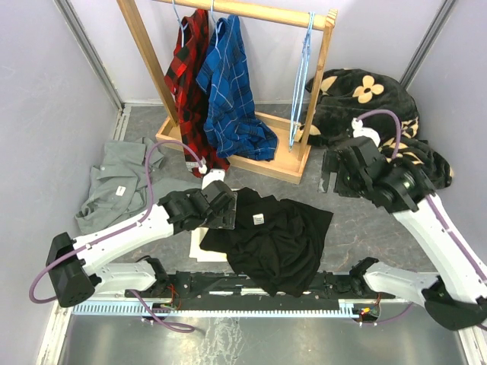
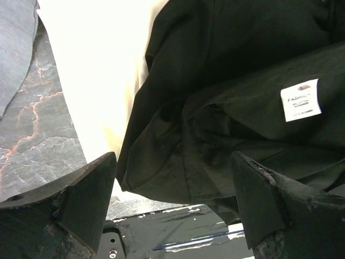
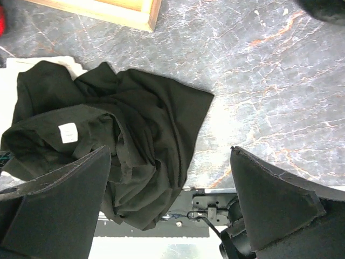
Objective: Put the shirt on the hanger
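Observation:
The black shirt (image 1: pixel 278 243) lies crumpled on the table by the near edge, its white collar label (image 1: pixel 258 219) facing up. My left gripper (image 1: pixel 230 209) hovers at the shirt's left collar side, open, with the fabric (image 2: pixel 232 108) and label (image 2: pixel 301 100) below its fingers (image 2: pixel 91 189) and nothing between them. My right gripper (image 1: pixel 329 182) hangs open above the table, right of and beyond the shirt (image 3: pixel 135 124). Empty light-blue wire hangers (image 1: pixel 303 76) hang on the right end of the rack's rail. Left gripper (image 2: pixel 173 159) and right gripper (image 3: pixel 170 154) hold nothing.
A wooden rack (image 1: pixel 251 11) stands at the back with a red plaid shirt (image 1: pixel 190 68) and a blue plaid shirt (image 1: pixel 232 91) hung on it. A grey shirt (image 1: pixel 122 179) lies left. A black flowered blanket (image 1: pixel 365 95) is heaped back right. A white sheet (image 1: pixel 199 247) lies under the black shirt.

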### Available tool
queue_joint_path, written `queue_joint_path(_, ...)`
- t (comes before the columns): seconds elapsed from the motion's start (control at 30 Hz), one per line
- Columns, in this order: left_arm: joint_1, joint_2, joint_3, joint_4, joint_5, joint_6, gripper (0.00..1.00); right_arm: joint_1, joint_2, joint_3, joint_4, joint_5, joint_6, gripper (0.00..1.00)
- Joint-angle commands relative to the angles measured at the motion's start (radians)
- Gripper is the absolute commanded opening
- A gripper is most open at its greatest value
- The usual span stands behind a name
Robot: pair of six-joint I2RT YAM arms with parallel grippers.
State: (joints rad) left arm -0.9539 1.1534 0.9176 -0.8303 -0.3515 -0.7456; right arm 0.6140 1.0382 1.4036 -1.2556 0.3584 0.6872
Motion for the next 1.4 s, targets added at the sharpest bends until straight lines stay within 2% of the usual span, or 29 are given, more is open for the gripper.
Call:
queue_joint_path(0.0, 0.003, -0.021, 0.079, -0.020, -0.058, 0.016, 0.92, 0.000, 0.100, 0.135, -0.158, 0.051, -0.023, 0.99)
queue_joint_path(0.2, 0.003, -0.039, 0.077, -0.001, -0.127, 0.067, 0.96, -0.001, 0.020, 0.049, -0.040, 0.008, -0.088, 0.99)
queue_joint_path(0.43, 0.003, -0.056, 0.086, -0.002, -0.145, 0.127, 0.97, -0.001, 0.013, 0.107, -0.019, -0.049, -0.126, 0.99)
queue_joint_path(0.6, 0.003, -0.136, 0.096, 0.001, -0.138, 0.144, 0.97, -0.001, 0.032, 0.227, -0.041, 0.008, -0.134, 0.99)
queue_joint_path(0.8, 0.002, -0.253, 0.081, 0.043, -0.144, 0.178, 1.00, -0.002, 0.053, 0.378, 0.058, -0.079, -0.193, 0.99)
queue_joint_path(1.03, 0.003, -0.286, 0.069, 0.041, -0.141, 0.196, 1.00, -0.002, 0.194, 0.645, 0.077, -0.074, -0.205, 0.99)
queue_joint_path(1.17, 0.003, -0.287, 0.062, 0.031, -0.165, 0.194, 1.00, -0.002, 0.267, 0.737, 0.112, -0.082, -0.176, 0.99)
queue_joint_path(1.27, 0.003, -0.303, 0.052, 0.043, -0.171, 0.191, 1.00, -0.002, 0.292, 0.743, 0.180, -0.111, -0.145, 0.96)
queue_joint_path(1.37, 0.003, -0.315, 0.040, 0.056, -0.166, 0.190, 0.98, -0.002, 0.329, 0.768, 0.216, -0.163, -0.126, 0.88)
